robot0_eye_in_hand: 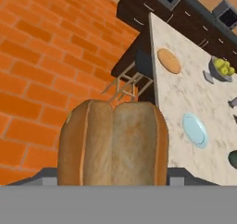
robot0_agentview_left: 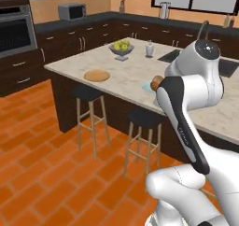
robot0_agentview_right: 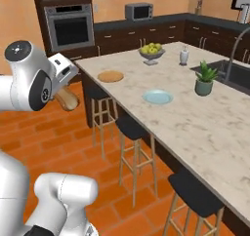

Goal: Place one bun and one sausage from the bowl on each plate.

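Bun (robot0_eye_in_hand: 112,142), a golden-brown split bread roll, sits clamped in the tool (robot0_agentview_right: 65,94), out over the orange brick floor (robot0_agentview_right: 58,137) and well off the tabletop (robot0_agentview_right: 205,123). Going left to right along the near edge of the tabletop, the tan round wooden plate (robot0_agentview_right: 111,76) comes first, then the pale blue shiny plate (robot0_agentview_right: 157,97). Carry the roll high over the edge, stop above one plate, lower it flat, then let go.

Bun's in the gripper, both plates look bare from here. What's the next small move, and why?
Probably carry the split brown bun, held in the gripper out over the brick floor, toward the island counter and the nearer pale blue glossy plate. That plate and the tan wooden plate both lie bare, so either could take it.
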### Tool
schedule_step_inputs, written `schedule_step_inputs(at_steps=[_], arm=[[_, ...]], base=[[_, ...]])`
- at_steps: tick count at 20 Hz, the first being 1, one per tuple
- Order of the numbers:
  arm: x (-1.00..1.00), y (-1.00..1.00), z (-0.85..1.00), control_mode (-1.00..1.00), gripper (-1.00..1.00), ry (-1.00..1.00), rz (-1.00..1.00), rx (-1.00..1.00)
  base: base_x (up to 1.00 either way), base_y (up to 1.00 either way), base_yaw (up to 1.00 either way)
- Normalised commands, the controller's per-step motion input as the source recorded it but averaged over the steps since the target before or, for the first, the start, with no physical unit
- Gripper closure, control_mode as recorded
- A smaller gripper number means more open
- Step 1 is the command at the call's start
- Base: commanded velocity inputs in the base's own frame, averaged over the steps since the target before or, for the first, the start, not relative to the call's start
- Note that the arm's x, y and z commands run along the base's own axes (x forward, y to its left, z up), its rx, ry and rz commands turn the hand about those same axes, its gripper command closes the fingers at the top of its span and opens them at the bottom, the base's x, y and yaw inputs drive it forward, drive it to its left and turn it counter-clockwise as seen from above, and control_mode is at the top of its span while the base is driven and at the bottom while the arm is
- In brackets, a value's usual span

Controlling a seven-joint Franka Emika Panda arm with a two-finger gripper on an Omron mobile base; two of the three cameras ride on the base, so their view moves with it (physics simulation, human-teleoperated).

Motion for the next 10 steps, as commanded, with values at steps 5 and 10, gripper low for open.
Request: schedule_step_inputs(at_steps=[5,10], arm=[[0.00,0.00,0.00,1.00,1.00,0.00,0.00,0.00],[0.00,0.00,0.00,1.00,1.00,0.00,0.00,0.00]], base=[[0.95,1.00,-0.34],[0.93,1.00,-0.34]])
